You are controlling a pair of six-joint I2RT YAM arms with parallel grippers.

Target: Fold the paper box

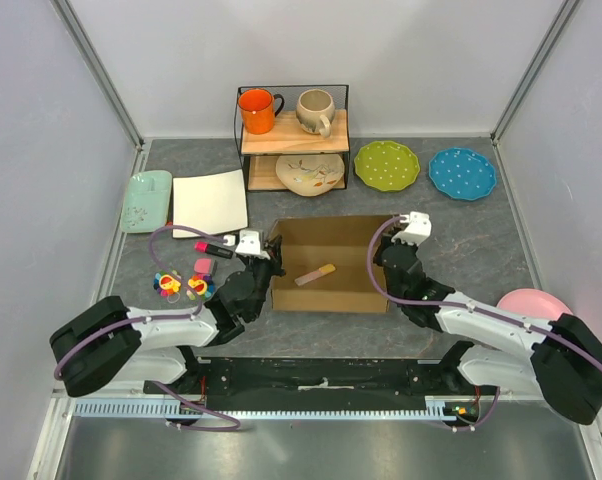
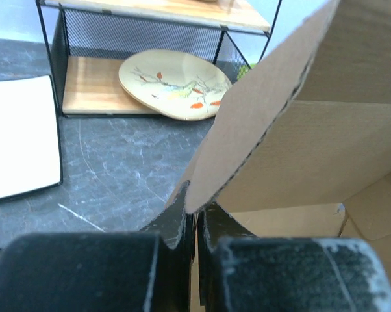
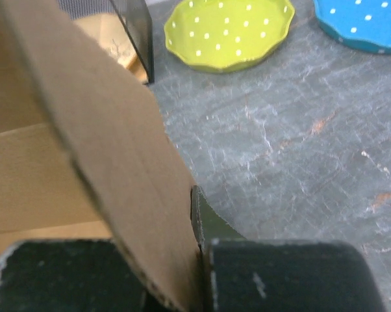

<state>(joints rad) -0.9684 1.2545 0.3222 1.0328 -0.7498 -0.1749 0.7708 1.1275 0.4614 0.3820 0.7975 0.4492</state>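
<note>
1. I am reading no text, label, brand, number or sign in any of the three views.
2. The paper box (image 1: 341,250) is showing me only plain brown cardboard, with nothing printed on it.

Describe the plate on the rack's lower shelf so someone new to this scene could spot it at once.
Find the black wire rack at the back of the table, just behind the brown box. On its lower wooden shelf sits a cream plate. Unlike the green plate and blue plate to its right, both dotted, it is painted with twigs and orange-red leaves.
</note>
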